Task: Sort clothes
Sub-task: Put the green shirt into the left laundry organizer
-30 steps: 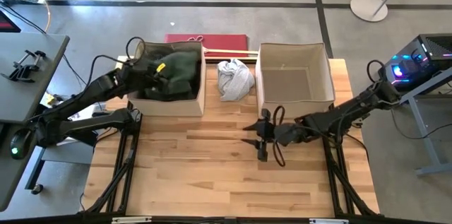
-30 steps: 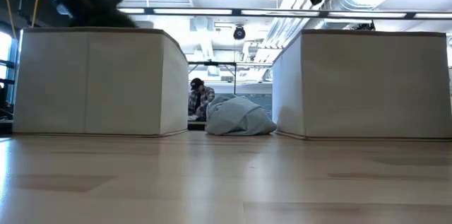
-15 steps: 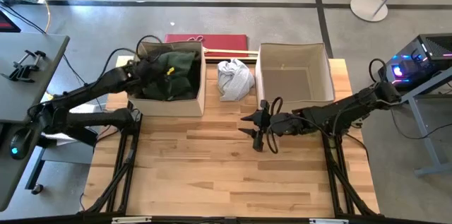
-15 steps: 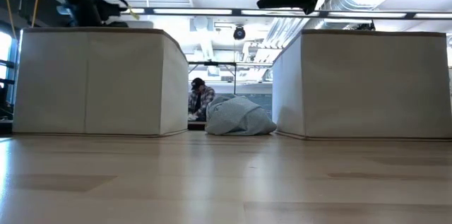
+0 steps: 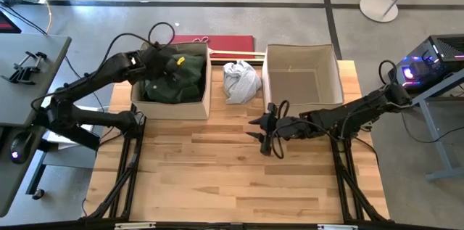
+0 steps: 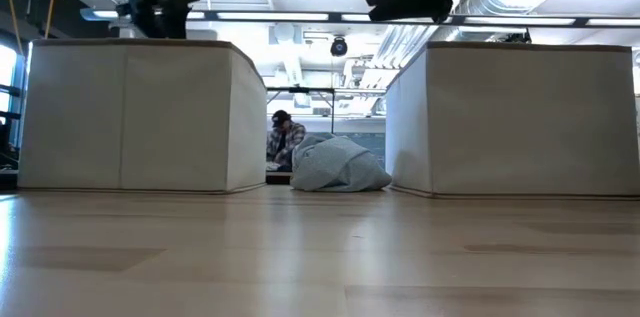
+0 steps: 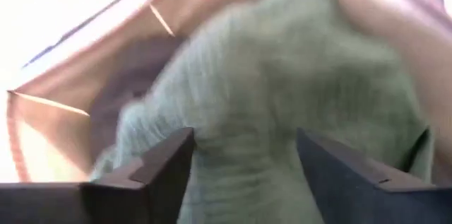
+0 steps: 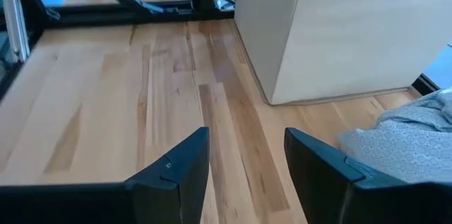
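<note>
A dark green garment lies on top of a pile in the left beige box, with darker cloth under it. My left gripper hangs open just above the green garment, over the box's left part. A light grey-white garment lies bunched on the table between the two boxes and also shows in the low view. My right gripper is open and empty above the table in front of that garment. The plaid shirt and the small black garment are not in view.
The right beige box stands open with a bare floor. Bare wood lies in front of both boxes. A red flat thing lies beyond the far edge. A person sits far off in the room.
My left gripper has moved over the left box toward the table's right and far edges, and its arm has risen. My right gripper has moved a little toward the far edge, nearer the light grey-white garment. The garments have kept still.
</note>
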